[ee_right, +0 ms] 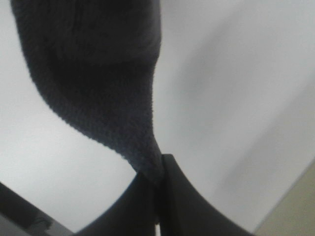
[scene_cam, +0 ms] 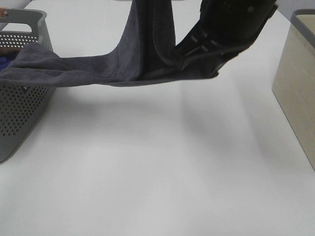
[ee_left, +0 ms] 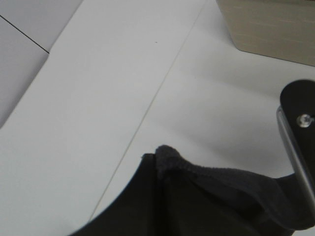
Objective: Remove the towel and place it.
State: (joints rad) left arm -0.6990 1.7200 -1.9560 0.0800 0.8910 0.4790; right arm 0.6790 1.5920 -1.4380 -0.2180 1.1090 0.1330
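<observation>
The dark charcoal towel (scene_cam: pixel 123 66) hangs in the air, stretched from in front of the grey basket (scene_cam: pixel 22 105) at the left across to the middle. One fold climbs out of the top edge of the exterior view. In the left wrist view my left gripper (ee_left: pixel 165 162) is shut on a bunched edge of the towel (ee_left: pixel 211 177). My right gripper (ee_right: pixel 158 173) pinches a narrow neck of the towel (ee_right: pixel 103 78). In the exterior view a dark arm and gripper (scene_cam: pixel 197 49) reach in from the upper right, with the fingertips buried in the cloth.
A beige box (scene_cam: pixel 298 83) stands at the right table edge, and the left wrist view shows the beige box (ee_left: pixel 266 24) too. A bit of blue cloth (scene_cam: pixel 3 61) lies in the basket. White tabletop (scene_cam: pixel 157 162) spreads below the towel.
</observation>
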